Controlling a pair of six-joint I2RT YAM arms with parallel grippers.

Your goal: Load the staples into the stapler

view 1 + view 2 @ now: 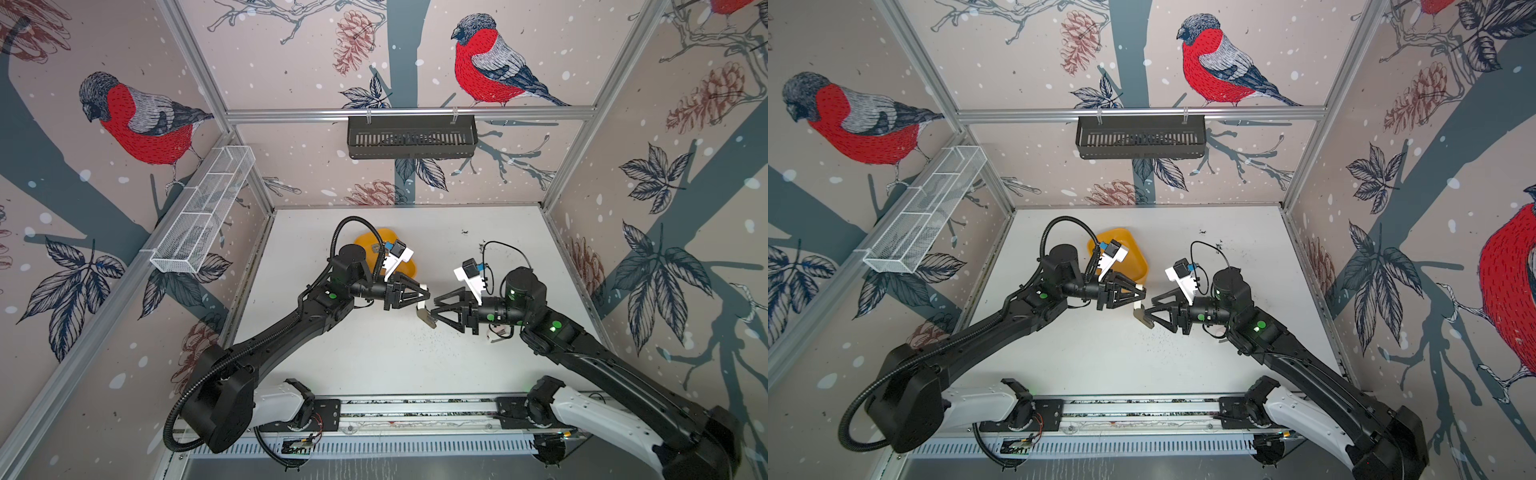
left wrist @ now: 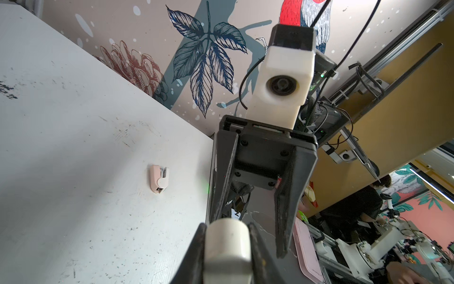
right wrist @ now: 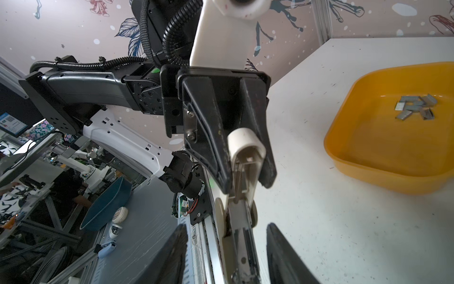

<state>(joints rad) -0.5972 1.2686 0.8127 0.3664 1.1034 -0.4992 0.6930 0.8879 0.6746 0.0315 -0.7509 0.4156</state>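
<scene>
White tabletop (image 1: 374,365) inside bird-papered walls; the left gripper (image 3: 247,184) is clamped on the rounded end of a cream mini stapler (image 3: 245,152); the right gripper (image 3: 226,224) has its jaws apart on either side of the stapler's other end, with gaps showing; the staples (image 3: 415,107) lie heaped in the orange tray (image 3: 368,177), well apart from both grippers.

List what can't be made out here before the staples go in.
Stapler magazine, loaded or empty: right wrist view shows a dark channel, cut off at the bottom edge; too small in both top views.
Staples, count: overlapping in right wrist view; in both top views the left wrist camera covers much of the yellow tray.
Pink mini stapler: in both top views mostly hidden under the right arm.
</scene>
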